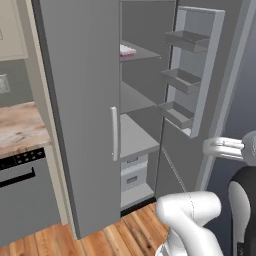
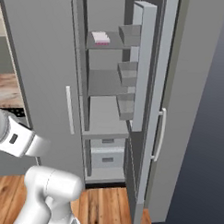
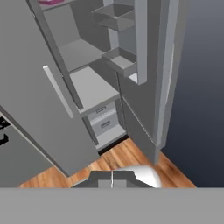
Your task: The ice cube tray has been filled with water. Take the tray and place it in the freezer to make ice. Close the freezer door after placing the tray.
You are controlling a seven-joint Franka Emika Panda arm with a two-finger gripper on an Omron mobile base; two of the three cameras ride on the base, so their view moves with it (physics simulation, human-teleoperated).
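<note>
One ice cube tray (image 2: 101,37) on upper freezer (image 1: 140,100) shelf, well apart from closed jaws (image 3: 112,180)

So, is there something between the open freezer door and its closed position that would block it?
Nothing visible does. The ice cube tray lies well inside on the top shelf, and the freezer door stands open with a free gap to the freezer opening.

wood plank floor (image 1: 127,235). wood-topped bench (image 1: 20,125) at left over a grey appliance front (image 1: 27,197). cream upper cabinet (image 1: 11,30) above.
</note>
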